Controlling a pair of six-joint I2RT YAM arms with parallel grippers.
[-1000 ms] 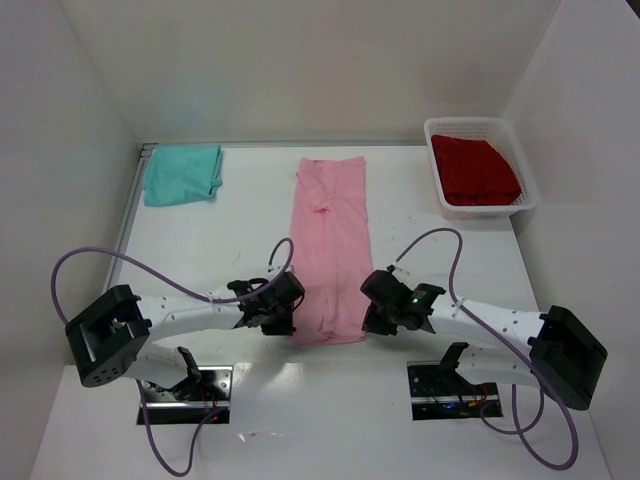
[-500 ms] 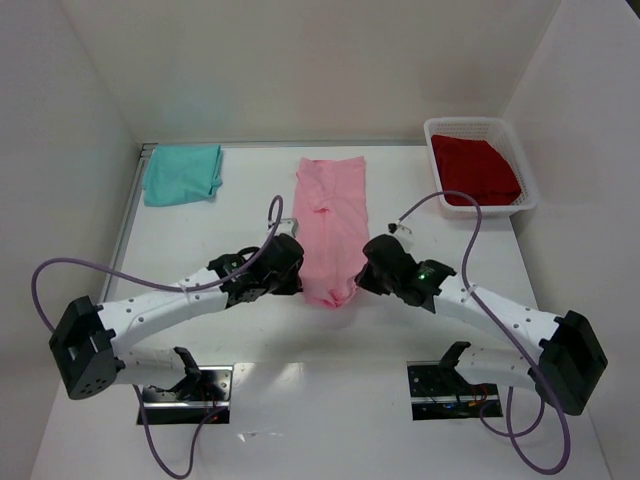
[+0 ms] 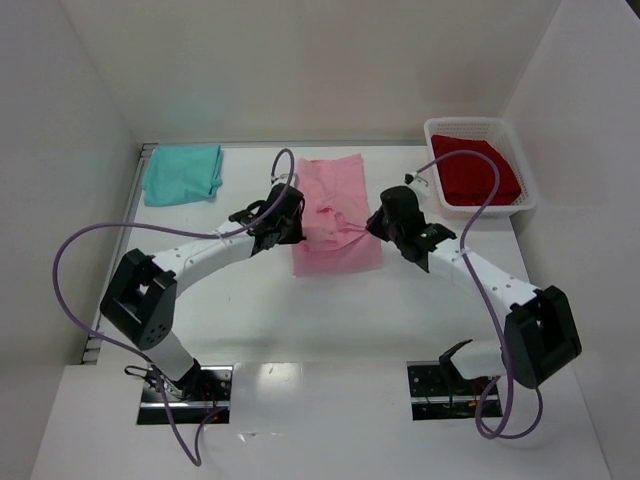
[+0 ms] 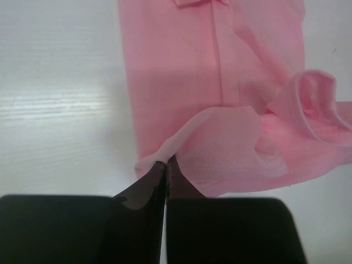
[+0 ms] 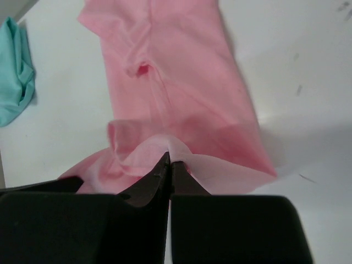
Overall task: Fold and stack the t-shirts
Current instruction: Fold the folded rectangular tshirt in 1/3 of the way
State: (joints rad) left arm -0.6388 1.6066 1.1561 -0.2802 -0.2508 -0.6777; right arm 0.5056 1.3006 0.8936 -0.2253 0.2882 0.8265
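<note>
The pink t-shirt (image 3: 335, 215) lies in the middle of the table, its near half lifted and carried over the far half. My left gripper (image 3: 297, 226) is shut on the left hem corner of this pink shirt (image 4: 220, 82). On the other side, my right gripper (image 3: 372, 226) is shut on the right hem corner of the same shirt (image 5: 181, 93). A folded teal t-shirt (image 3: 182, 172) rests at the far left, also in the right wrist view (image 5: 14, 77). A red t-shirt (image 3: 474, 170) lies in a basket at the far right.
The white mesh basket (image 3: 528, 190) stands at the far right corner. White walls close in the table on three sides. Purple cables loop from both arms over the near table.
Both grippers have carried the pink shirt's near hem away from me, from the front edge toward the collar, folding the shirt over itself. Both arms now reach far out.
</note>
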